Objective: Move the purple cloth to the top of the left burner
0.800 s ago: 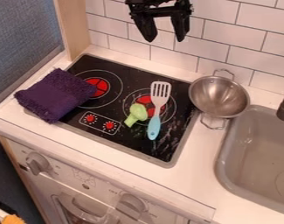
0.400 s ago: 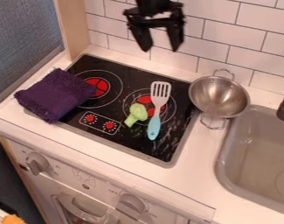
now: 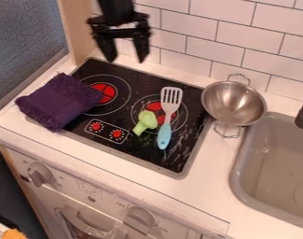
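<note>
White tiles [image 3: 234, 29] are lining the wall behind a pale desk [image 3: 206, 182], into which a black cooktop [image 3: 150, 157] is sitting flush. The tool [image 3: 125, 61] is hanging above the cooktop's back edge, fingers apart, with nothing between them. Likely faults: a shallow pinch may be catching only the top layer, so that the folded purple cloth [image 3: 58, 101] is slipping or unfolding during a lift; a low drag may be leaving it bunched short of the left burner [image 3: 106, 89], or carrying it past toward the green toy [image 3: 147, 120] and the spatula [image 3: 165, 135]. Relative to the tool, the cloth is lying below and to the left in the view, well apart, straddling desk and cooktop, one corner overlapping the burner's near-left part.
</note>
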{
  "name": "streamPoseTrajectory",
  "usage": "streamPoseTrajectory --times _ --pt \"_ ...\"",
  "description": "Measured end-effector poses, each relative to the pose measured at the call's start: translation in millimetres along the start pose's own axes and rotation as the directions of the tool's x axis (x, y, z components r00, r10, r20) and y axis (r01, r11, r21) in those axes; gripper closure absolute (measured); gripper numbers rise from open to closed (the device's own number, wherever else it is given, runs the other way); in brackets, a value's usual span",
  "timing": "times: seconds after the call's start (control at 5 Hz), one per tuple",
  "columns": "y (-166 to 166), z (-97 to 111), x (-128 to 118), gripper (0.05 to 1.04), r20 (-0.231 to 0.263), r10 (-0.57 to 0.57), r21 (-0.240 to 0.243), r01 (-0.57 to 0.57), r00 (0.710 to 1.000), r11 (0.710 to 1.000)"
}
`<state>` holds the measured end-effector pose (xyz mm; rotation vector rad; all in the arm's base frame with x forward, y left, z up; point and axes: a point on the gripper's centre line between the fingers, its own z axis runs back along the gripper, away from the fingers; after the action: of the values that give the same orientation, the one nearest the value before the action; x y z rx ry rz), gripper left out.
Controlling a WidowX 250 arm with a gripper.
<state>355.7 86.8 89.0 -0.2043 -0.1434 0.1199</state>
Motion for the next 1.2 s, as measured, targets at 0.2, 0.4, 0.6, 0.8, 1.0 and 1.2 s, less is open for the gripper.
streamPoseTrajectory --times 0.2,0.4,0.6,0.8,1.0,1.2 --pt "24.1 -3.2 -11.3 0.084 0.003 0.018 0.011 -0.018 1.000 1.000" --pt "52.2 -3.3 -24.5 0.084 0.001 0.058 0.031 -0.058 0.998 0.998" --pt "78.2 -3.3 -33.2 0.084 0.014 0.100 0.078 -0.101 0.995 0.992" --pt "94.6 -16.8 -41.8 0.084 -0.040 0.116 0.147 -0.109 0.992 0.983" --pt "103.6 -22.2 -50.3 0.084 -0.059 0.126 0.226 -0.110 0.990 0.968" --pt "106.7 -22.8 -50.2 0.084 -0.053 0.120 0.248 -0.103 0.991 0.963"
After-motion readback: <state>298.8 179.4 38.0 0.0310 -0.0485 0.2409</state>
